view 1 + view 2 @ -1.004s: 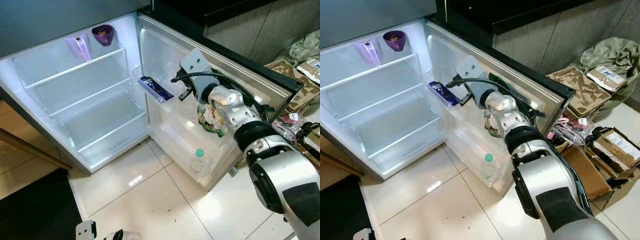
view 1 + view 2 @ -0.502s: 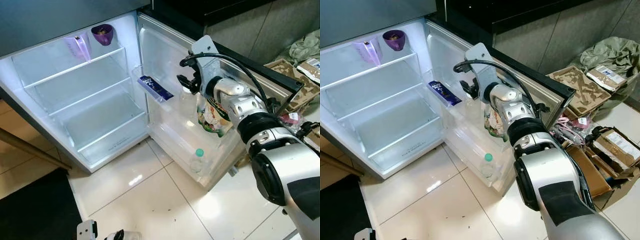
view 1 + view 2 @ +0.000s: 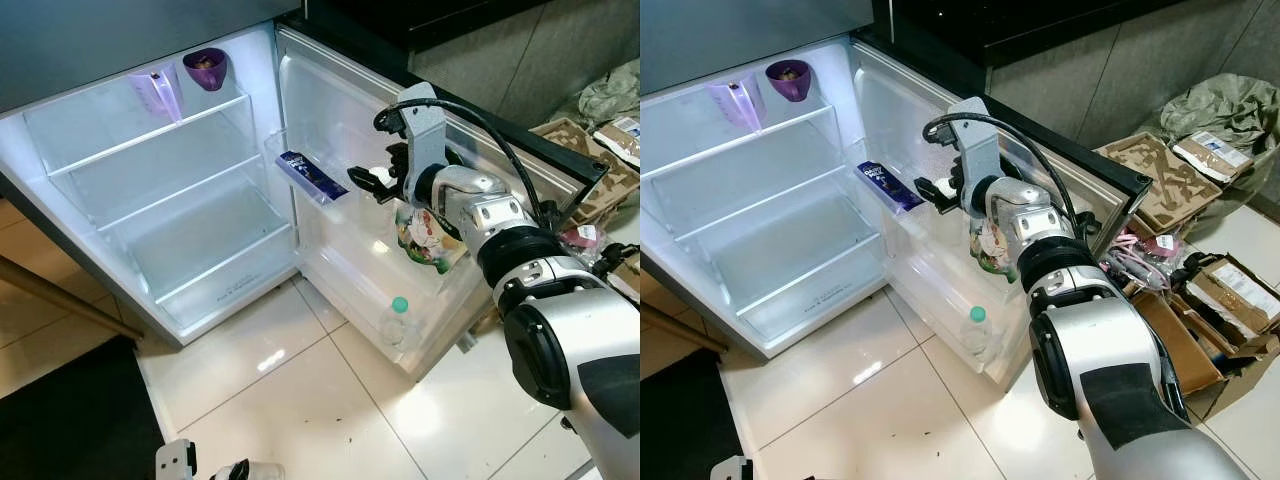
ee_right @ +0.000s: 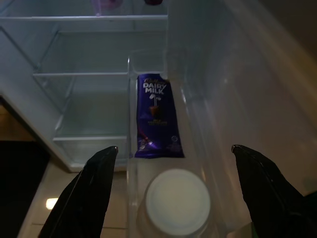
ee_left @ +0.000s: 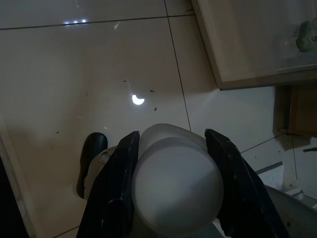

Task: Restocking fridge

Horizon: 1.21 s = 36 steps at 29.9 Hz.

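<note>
The right pincer [image 3: 372, 183] hangs spread wide over a white-capped bottle [image 4: 177, 201] in the fridge door shelf [image 4: 208, 163], beside a purple chocolate bar [image 4: 157, 116]. The left pincer [image 5: 173, 183] clasps a white container [image 5: 176, 186] above the floor tiles [image 5: 74, 74].

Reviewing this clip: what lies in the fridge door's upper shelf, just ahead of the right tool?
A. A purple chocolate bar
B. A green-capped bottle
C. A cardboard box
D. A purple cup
A: the chocolate bar lies flat in the door shelf, beyond the open right tool.
</note>
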Available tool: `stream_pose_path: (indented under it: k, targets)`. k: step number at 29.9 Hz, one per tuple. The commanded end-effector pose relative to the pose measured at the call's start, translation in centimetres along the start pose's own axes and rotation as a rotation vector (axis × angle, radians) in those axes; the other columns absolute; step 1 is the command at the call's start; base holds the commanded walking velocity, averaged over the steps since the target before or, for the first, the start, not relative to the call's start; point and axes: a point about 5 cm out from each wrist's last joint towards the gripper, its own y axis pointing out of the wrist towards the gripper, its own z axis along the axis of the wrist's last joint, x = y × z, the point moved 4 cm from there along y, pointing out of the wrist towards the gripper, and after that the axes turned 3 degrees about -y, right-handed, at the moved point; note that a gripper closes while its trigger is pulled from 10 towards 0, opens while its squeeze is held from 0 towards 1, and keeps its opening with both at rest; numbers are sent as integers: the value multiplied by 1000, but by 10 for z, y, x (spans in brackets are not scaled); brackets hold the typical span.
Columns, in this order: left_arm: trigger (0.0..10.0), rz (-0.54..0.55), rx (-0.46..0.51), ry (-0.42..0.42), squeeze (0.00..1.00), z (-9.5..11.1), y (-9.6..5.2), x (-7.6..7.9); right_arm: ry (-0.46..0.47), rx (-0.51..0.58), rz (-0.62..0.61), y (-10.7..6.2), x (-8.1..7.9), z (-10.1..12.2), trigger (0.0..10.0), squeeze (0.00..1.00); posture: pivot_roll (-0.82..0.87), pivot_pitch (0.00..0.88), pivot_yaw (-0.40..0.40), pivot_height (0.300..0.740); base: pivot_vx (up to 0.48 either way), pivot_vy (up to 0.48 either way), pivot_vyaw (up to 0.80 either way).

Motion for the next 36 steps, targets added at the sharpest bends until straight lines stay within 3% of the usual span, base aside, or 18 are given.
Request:
stream_pose_path:
  k: [1,15,16,18,19,29,36]
  targets:
    - [10000,66,-225,-60,0,-64,-24,-9,38,-46,-2,-2,1,-14,10000,0,-59,264,13,740,0,0,0]
    - [10000,59,-229,-60,0,-65,-23,-7,62,-94,-48,-4,6,-27,10000,0,-58,259,12,740,0,0,0]
    - [10000,60,-229,-60,0,-65,-23,-7,65,-91,-53,-5,7,-27,8980,0,-58,259,12,740,0,0,0]
    - [10000,60,-230,-60,0,-66,-23,-7,68,-88,-57,-5,7,-27,8980,0,-58,259,12,740,0,0,0]
    - [10000,60,-229,-61,0,-66,-23,-7,74,-84,-61,-5,9,-26,0,0,-58,259,12,740,0,0,0]
    - [10000,60,-229,-62,0,-66,-22,-6,86,-66,-73,-10,17,-22,0,0,-63,255,12,740,0,0,0]
    - [10000,56,-227,-62,0,-65,-20,-4,21,-82,-25,-16,22,-16,0,0,-73,250,11,740,0,0,0]
